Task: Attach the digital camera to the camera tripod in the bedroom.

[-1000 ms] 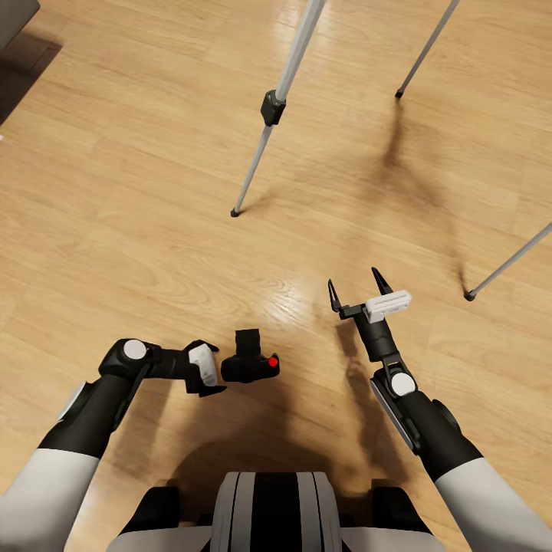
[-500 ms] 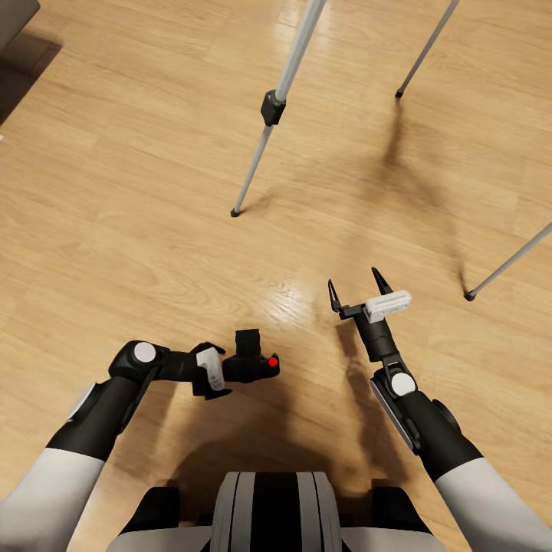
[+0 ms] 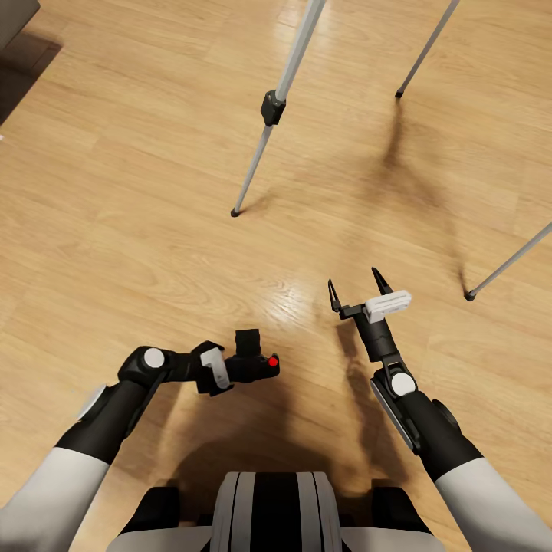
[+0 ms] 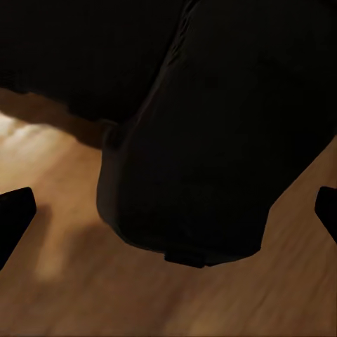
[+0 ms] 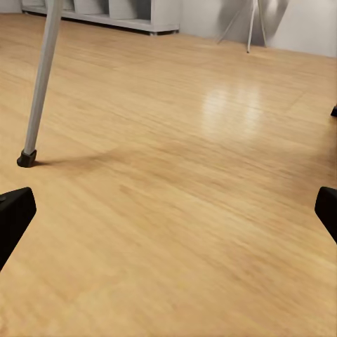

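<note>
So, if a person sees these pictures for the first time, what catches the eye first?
Probably the digital camera, black with a red button, lying on the wood floor just ahead of the robot, with the left end effector right against it. Next, the silver legs of the camera tripod stand farther ahead, while the right end effector hangs open above bare floor.

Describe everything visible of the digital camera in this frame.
The digital camera is small, black and matte, lying on the wood floor just ahead of the robot's base. A stubby lens barrel points away from the robot, and a round red button shows at its right end. The left hand brackets its left end, fingers open.
</note>
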{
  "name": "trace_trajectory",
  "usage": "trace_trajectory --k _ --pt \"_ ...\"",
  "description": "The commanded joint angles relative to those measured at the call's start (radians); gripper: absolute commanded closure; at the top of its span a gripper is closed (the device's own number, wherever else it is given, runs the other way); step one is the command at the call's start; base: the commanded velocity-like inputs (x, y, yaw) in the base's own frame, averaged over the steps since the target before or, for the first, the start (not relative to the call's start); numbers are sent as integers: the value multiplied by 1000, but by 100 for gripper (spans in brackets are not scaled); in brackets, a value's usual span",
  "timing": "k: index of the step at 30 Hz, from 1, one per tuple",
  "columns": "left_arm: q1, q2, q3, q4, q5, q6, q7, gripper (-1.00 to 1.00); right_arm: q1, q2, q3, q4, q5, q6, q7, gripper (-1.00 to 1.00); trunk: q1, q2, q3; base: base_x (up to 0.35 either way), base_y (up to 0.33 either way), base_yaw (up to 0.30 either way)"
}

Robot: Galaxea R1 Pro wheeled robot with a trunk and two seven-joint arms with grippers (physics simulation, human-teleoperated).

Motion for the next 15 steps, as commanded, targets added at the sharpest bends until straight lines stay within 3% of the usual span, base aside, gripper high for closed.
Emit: trace_trajectory --k 1,15 --pt "-1 0 -5 -1 -1 11 -1 -100 -1 -1 4 0 3 -1 -10 -100 0 0 0 0 0 0" --pt "-1 -10 -11 20 -1 11 15 -100 -1 -1 4 0 3 -2 -10 -100 0 0 0 0 0 0"
